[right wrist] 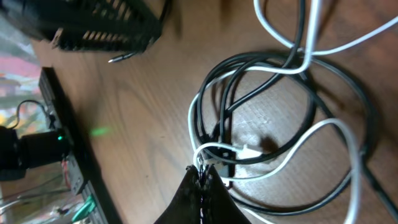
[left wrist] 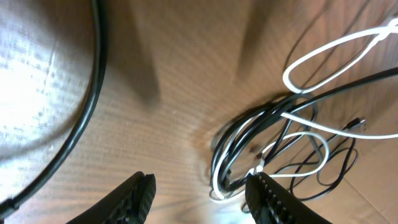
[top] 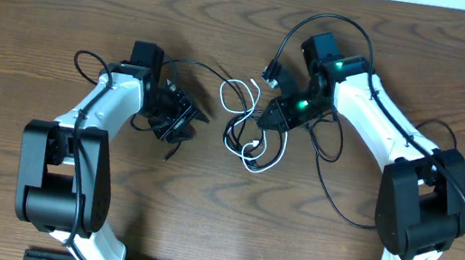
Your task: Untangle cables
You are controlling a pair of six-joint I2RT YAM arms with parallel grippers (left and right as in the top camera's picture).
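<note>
The right gripper point(right wrist: 202, 186) is clamped shut, its tip held above the tangle where a white cable point(right wrist: 303, 62) loops over the coiled black cable point(left wrist: 249, 124). I cannot tell whether a strand is actually pinched. The left gripper point(left wrist: 200, 183) hangs just beside the same bundle with its jaws apart and nothing between them. The cables lie knotted together mid-table point(left wrist: 155, 62), between the two arms.

A pull from here could drag the whole bundle or draw the loops tighter, since nothing pins the other side. A thin strand might also slip from the closed tips. No brand, label or writing is legible.
</note>
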